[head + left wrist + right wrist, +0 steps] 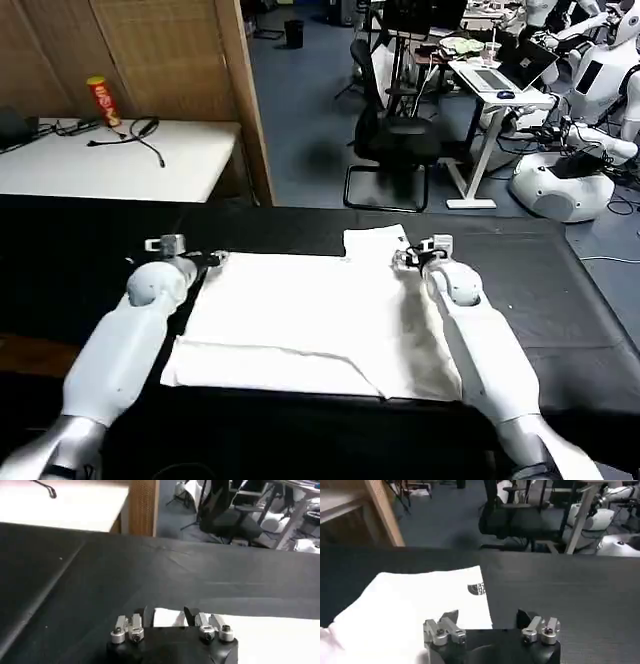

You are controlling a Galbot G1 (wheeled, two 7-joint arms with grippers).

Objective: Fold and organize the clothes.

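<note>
T-shirt (300, 320) spread flat on black tabletop (560, 290). Left end effector (165, 617) open at its far left corner. Right end effector (487, 617) open over its far right edge.

Surface: a black-covered table (560, 290) is carrying everything, its dark cover running wide to both sides.
Lying on it: a white T-shirt (300, 320) is lying flat across the middle (partly folded, with layered edges along the near side).
Far corner: a sleeve (470, 587) is reaching toward the back edge, showing a small dark logo.
Cover: faint creases are showing in the black cloth.
</note>
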